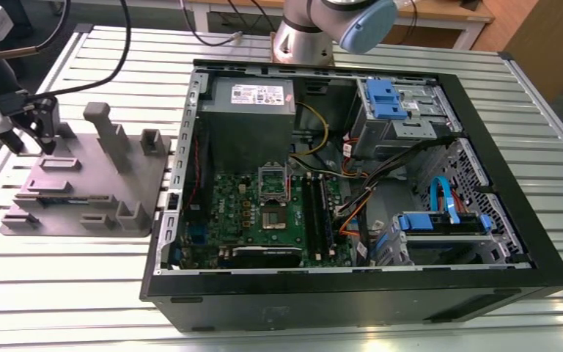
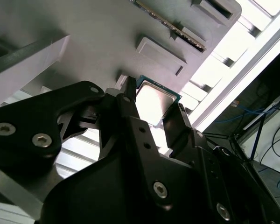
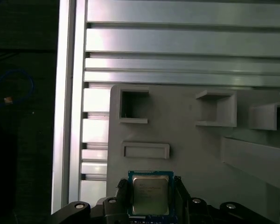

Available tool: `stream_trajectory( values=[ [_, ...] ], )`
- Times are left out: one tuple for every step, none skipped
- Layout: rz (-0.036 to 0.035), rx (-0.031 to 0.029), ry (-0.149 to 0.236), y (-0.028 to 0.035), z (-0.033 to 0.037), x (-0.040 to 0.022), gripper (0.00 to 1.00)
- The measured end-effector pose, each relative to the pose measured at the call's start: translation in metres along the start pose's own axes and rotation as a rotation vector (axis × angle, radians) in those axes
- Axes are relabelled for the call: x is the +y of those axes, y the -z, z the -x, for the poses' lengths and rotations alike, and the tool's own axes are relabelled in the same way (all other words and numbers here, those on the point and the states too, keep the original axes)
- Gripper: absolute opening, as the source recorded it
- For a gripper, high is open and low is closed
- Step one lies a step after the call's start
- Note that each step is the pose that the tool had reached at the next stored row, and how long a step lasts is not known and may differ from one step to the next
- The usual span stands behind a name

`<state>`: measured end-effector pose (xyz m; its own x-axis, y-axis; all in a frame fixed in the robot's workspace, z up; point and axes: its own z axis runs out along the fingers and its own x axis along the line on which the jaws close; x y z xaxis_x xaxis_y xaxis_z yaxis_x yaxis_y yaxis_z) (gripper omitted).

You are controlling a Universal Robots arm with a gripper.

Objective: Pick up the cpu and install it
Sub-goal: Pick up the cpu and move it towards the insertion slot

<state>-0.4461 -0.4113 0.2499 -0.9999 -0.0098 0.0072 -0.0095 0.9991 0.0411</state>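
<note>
gripper (image 1: 32,145) at exterior view's upper left, over corner of grey fixture (image 1: 86,187), fingers (image 2: 176,122) clamped on cpu (image 3: 150,195) edges in both wrist views, open case (image 1: 516,220) centre-right, motherboard (image 1: 262,213) inside

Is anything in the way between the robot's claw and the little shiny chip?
No, nothing I can see is in the way. In both wrist views the cpu sits right at the gripper, over the grey holder, and no other thing is between them.
</note>
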Motion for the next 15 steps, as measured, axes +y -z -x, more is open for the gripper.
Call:
stream_trajectory(
  values=[
    [-0.0001,0.0001,0.000,0.0010,0.0000,0.0000,0.47],
    [0.0000,0.0001,0.000,0.0020,0.0000,0.0001,0.47],
    [0.0000,0.0001,0.000,0.0029,0.0000,0.0001,0.47],
    [0.0000,0.0001,0.000,0.0038,0.0000,0.0002,0.47],
    [0.0000,0.0000,0.000,0.0048,0.0000,0.0002,0.47],
    [-0.0001,0.0001,0.000,0.0058,0.0000,0.0002,0.47],
    [0.0000,0.0001,0.000,0.0067,0.0000,0.0003,0.47],
    [0.0000,0.0000,0.000,0.0076,0.0000,0.0003,0.47],
    [0.0000,0.0001,0.000,0.0084,-0.0001,0.0003,0.47],
    [0.0000,0.0001,0.000,0.0092,-0.0001,0.0004,0.47],
    [0.0000,0.0000,0.000,0.0100,-0.0001,0.0004,0.47],
    [-0.0001,0.0001,0.000,0.0109,-0.0001,0.0005,0.47],
    [0.0000,0.0000,0.000,0.0116,-0.0001,0.0005,0.47],
    [0.0000,0.0000,0.000,0.0123,-0.0001,0.0005,0.47],
    [-0.0001,0.0000,0.000,0.0131,-0.0001,0.0005,0.47]
  ],
)
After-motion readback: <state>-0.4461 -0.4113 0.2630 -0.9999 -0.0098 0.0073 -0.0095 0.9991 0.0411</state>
